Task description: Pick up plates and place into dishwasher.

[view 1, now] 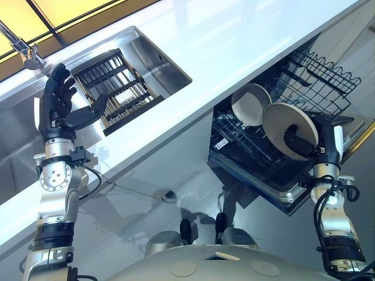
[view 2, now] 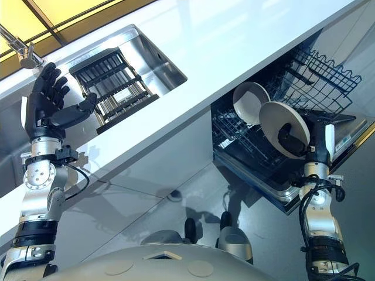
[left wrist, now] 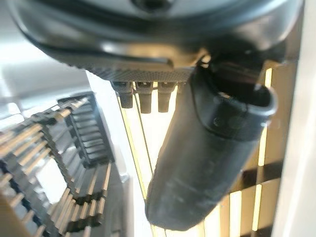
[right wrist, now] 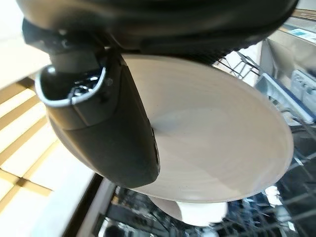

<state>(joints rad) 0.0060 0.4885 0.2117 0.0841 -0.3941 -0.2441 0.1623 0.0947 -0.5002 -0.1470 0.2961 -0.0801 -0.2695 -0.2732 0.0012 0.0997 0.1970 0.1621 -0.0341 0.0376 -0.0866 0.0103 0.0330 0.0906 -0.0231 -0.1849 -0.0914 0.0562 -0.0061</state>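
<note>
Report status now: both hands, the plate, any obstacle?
Left hand open, idle over sink. Right hand shut on plate above dishwasher rack. Another plate already racked nearby.

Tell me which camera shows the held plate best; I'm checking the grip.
The right wrist view: the plate spreads out close up, the right hand with its thumb across it. Both eye views show it whole but smaller, above the dishwasher rack, beside a second plate.

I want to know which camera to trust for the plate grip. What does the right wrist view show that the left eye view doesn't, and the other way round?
Right wrist view alone: the thumb lies across the held plate's face, seen close up.

Left eye view alone: the sink with its drying rack, and the open left hand raised there.

Both: the right hand, its plate, a second plate already racked, and the dishwasher rack.
</note>
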